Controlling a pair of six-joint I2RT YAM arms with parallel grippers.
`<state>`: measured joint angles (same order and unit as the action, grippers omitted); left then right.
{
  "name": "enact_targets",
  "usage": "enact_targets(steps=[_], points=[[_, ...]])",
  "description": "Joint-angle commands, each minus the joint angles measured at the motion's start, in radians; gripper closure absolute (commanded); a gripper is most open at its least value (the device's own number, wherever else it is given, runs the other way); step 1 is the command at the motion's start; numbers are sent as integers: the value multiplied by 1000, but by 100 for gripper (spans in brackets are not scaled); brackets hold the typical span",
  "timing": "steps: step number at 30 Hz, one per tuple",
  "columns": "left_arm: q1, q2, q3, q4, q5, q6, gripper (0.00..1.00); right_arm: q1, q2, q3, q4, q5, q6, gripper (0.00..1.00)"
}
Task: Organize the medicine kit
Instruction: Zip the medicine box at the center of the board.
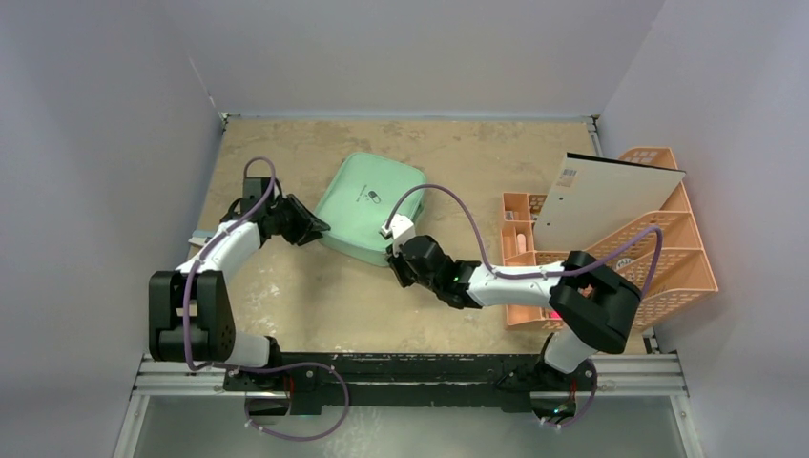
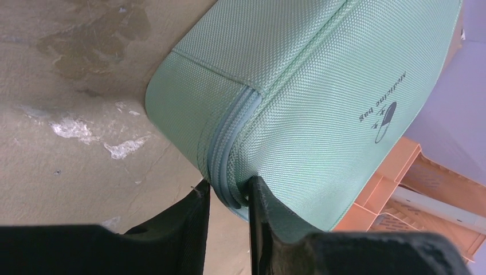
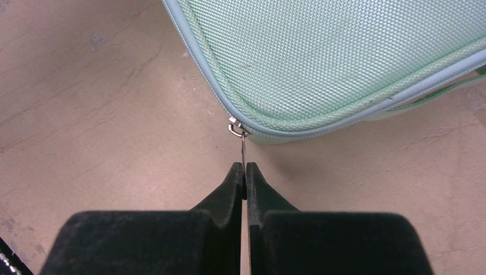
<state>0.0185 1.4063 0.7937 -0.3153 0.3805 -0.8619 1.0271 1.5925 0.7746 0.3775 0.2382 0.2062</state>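
The mint-green medicine kit (image 1: pixel 367 205) lies closed on the table, its lid with the pill logo (image 2: pixel 384 117) facing up. My left gripper (image 1: pixel 320 229) is at its left corner. In the left wrist view the gripper (image 2: pixel 228 192) pinches the zipper seam of that corner (image 2: pixel 229 154), one finger on each side of the fabric. My right gripper (image 1: pixel 393 256) is at the kit's near corner. Seen from the right wrist, it (image 3: pixel 245 167) is shut on the thin metal zipper pull (image 3: pixel 243 146), which hangs from the slider (image 3: pixel 234 127) on the kit's edge (image 3: pixel 344 57).
A peach lattice rack (image 1: pixel 668 258) stands at the right side with a white board (image 1: pixel 601 200) leaning in it. Its edge shows behind the kit in the left wrist view (image 2: pixel 395 183). Grey walls enclose the table on three sides.
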Motion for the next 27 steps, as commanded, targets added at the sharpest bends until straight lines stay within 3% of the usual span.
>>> enact_targets(steps=[1,8,15,22,27], points=[[23,49,49,-49,-184,95,75,-22,-15,-29,-49,11,-20,100],[23,63,155,-35,-73,122,73,-23,15,-5,57,-58,-33,100],[22,-104,287,-223,-94,225,52,-13,92,121,66,-131,2,100],[22,-175,134,-164,70,180,51,25,179,261,47,-163,8,100],[22,-179,15,-96,87,152,51,39,246,366,35,-191,36,100]])
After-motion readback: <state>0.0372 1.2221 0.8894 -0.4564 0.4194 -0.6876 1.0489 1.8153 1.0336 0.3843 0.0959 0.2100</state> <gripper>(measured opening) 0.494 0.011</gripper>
